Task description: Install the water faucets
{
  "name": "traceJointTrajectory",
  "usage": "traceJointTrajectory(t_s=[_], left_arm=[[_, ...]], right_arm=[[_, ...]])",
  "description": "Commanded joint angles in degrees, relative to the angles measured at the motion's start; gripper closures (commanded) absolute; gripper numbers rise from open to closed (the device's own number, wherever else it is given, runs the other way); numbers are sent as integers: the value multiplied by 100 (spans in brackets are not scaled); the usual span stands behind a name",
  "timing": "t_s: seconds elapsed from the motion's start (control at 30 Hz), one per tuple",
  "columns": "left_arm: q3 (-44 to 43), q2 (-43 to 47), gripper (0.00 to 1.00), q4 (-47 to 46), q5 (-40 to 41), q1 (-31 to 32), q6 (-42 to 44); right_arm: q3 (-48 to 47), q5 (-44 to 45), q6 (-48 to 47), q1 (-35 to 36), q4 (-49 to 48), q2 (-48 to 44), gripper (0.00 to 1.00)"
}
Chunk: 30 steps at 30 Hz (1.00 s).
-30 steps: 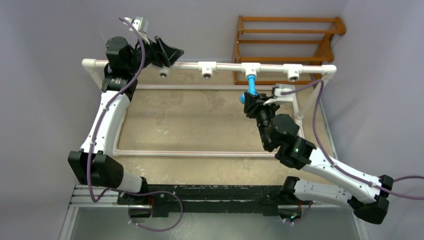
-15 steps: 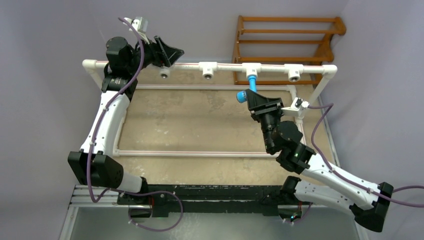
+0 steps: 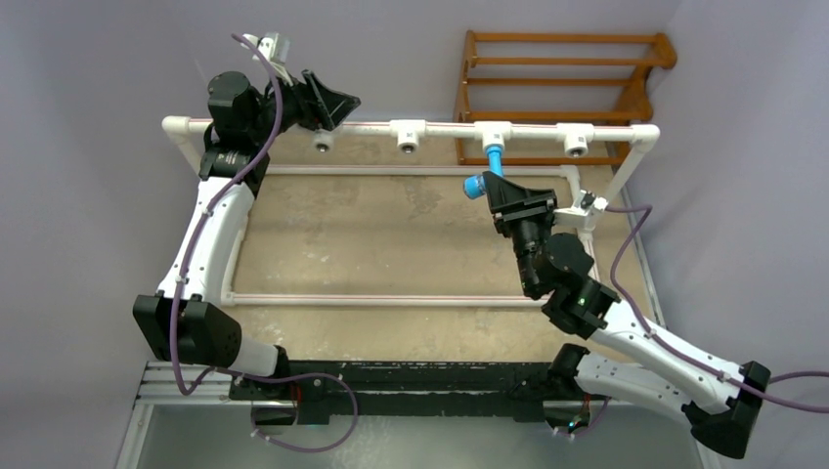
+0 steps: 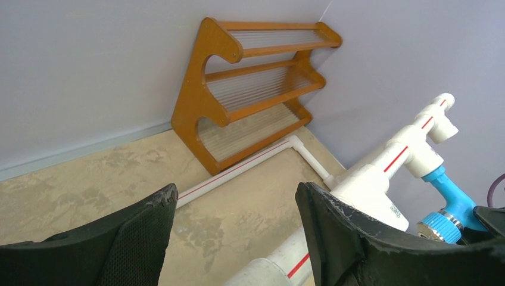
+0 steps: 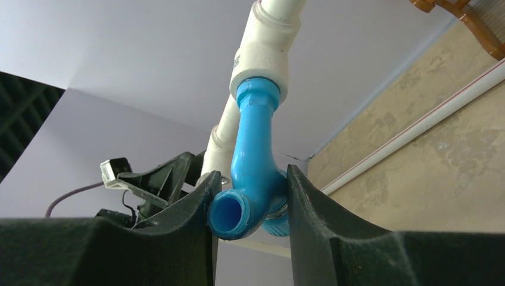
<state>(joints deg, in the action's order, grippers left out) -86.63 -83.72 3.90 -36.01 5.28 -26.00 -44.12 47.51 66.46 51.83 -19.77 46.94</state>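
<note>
Faucet (image 3: 494,158): bright blue, bent spout, set in white tee (image 3: 492,134), upper right of centre
Right gripper (image 5: 252,185): hugs its sides; it grips
Left gripper (image 4: 232,199): wide, by the pipe (image 4: 369,179)
Behind: wooden rack (image 4: 250,89)

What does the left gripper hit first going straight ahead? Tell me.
Probably the rack, dead ahead between the open left gripper; but the pipe passes close by one finger and might catch first. Depth is unclear.
</note>
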Motion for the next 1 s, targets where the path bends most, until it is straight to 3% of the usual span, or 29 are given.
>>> traceJointTrajectory(t_s=[0.0, 0.13, 0.33, 0.5, 0.7, 0.73, 0.83, 0.97], left_arm=[[401, -487, 28, 1277, 283, -115, 122], [401, -495, 28, 1275, 280, -115, 121], [401, -512, 28, 1275, 280, -115, 121], [401, -520, 28, 1279, 287, -115, 117], [401, -522, 28, 1277, 287, -114, 121], [401, -522, 28, 1283, 287, -115, 121], [401, -514, 28, 1284, 304, -115, 130], [393, -507, 28, 1290, 305, -114, 133]], right_arm=[[-201, 156, 1607, -96, 57, -364, 74], [-296, 230, 439, -97, 430, -589, 48], [-817, 240, -1358, -95, 1493, -956, 27], [-1277, -102, -3493, -97, 1542, -1142, 23], [-2401, -1325, -6447, -95, 2097, -452, 22], [-2594, -1747, -7411, -95, 2313, -305, 22], [-3302, -3004, -8957, -88, 3412, 188, 22], [-3683, -3403, -10736, -91, 4648, 598, 20]])
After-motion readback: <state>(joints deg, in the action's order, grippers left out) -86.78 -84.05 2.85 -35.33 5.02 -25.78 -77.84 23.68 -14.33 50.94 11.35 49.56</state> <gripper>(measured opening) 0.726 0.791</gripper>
